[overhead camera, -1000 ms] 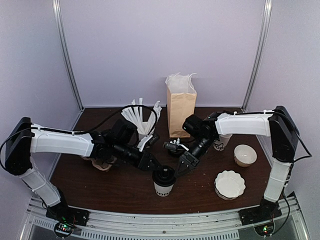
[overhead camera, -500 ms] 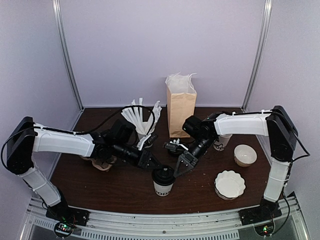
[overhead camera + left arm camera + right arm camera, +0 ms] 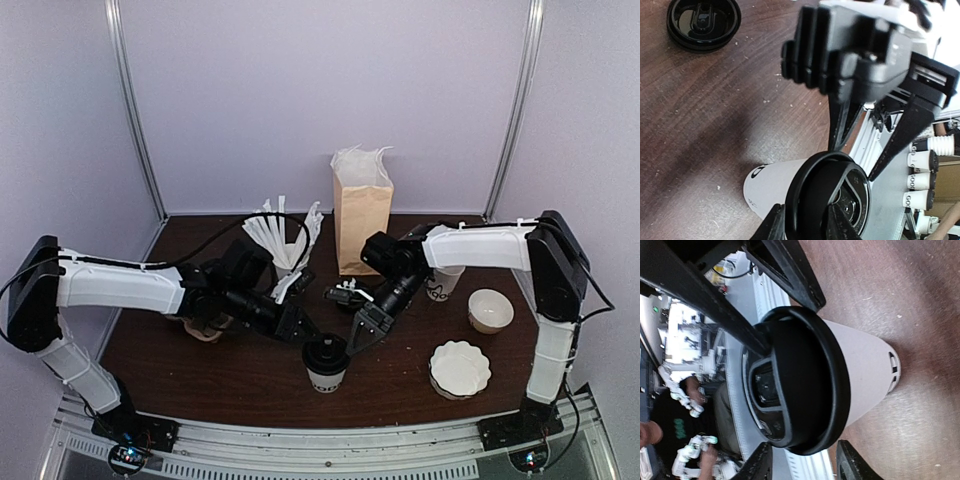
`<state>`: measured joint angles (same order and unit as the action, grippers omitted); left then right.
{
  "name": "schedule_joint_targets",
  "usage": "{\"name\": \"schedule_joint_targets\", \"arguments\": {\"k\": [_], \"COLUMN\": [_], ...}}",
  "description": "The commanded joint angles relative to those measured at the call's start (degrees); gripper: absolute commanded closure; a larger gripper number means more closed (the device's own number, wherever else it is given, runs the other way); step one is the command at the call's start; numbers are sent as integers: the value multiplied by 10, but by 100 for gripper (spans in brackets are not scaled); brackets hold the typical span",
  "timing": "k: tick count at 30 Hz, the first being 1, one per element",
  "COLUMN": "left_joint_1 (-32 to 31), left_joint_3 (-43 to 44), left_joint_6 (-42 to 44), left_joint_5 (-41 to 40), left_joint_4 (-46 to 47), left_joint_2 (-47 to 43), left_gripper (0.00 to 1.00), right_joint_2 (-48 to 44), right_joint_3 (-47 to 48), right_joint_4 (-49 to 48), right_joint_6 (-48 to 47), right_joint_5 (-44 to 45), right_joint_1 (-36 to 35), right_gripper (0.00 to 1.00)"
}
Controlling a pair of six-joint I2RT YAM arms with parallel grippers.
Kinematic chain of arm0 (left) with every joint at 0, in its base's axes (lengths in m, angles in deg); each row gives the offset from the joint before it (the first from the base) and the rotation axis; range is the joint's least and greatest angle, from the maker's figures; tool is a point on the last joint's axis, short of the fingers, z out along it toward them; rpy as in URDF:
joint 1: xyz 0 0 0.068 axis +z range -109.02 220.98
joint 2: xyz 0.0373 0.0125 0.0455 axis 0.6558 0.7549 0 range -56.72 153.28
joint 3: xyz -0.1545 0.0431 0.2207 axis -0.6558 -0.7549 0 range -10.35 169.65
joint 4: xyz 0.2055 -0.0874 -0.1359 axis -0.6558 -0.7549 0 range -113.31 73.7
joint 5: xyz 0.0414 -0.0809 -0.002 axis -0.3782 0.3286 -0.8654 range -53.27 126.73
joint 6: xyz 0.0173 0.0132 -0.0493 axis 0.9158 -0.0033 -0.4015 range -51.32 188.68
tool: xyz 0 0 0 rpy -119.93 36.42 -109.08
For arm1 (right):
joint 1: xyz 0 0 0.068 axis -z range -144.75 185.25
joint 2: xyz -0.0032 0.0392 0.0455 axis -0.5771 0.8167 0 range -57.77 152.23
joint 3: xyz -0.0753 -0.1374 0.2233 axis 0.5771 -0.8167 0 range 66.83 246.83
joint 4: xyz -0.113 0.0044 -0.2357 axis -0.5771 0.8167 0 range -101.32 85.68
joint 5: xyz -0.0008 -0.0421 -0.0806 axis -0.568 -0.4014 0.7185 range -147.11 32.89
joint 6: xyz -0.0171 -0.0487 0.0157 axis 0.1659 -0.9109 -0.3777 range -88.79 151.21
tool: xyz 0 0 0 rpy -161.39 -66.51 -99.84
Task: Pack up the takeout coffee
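Left gripper [image 3: 806, 226]: about a third open. Its fingers [image 3: 774, 227] bracket the edge of the black lid [image 3: 827, 195], one by the rim on the cup-wall side and the other over the lid's top face. Cannot tell whether they actually pinch it.

Right gripper [image 3: 805, 461]: also part open, a bit wider. Its fingers [image 3: 759, 467] sit either side of the lid's near edge, coming in from the opposite side. Contact is unclear in its own view. In the left wrist view its tips appear to meet the far rim.

The takeout coffee [image 3: 326, 374] stands upright near the front edge of the worktop [image 3: 230, 380], roughly mid-width, right between the two grippers. It is a white tapered paper cup with black lettering low on the wall (only part of it readable). The round black lid sits on its mouth, and the recessed centre shows in both wrist views.

A spare black lid [image 3: 703, 22] lies flat on the worktop, apart from the cup. A brown paper bag [image 3: 360, 215] stands open at the back edge.
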<state>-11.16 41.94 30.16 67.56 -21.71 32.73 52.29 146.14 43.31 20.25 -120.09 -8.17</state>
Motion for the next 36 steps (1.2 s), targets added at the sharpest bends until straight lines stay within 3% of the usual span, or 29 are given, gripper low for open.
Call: {"name": "schedule_joint_targets", "arguments": {"k": [1,5,10,21,26,36], "left_joint_1": [-8,-10,-14,-60,-75,-77], "left_joint_3": [32,46,52,-27,-38,-2], "left_joint_6": [29,48,53,53,46,31], "left_joint_5": [-48,-77,-100,-158,-150,-147], "left_joint_4": [-76,-89,-106,-135,-88,-85], "left_joint_2": [7,-28,-79,-129,-116,-57], "left_gripper": [63,49,40,35,34,35], "right_joint_2": [-14,-38,-68,-104,-62,8], "right_joint_3": [19,29,34,33,86,131], "right_joint_4": [7,29,48,51,74,97], "right_joint_6": [-36,-53,-73,-133,-155,-164], "right_joint_5": [61,51,54,158,129,96], "right_joint_1": [5,9,12,17,11,-10], "right_gripper": [51,39,34,32,30,31]}}
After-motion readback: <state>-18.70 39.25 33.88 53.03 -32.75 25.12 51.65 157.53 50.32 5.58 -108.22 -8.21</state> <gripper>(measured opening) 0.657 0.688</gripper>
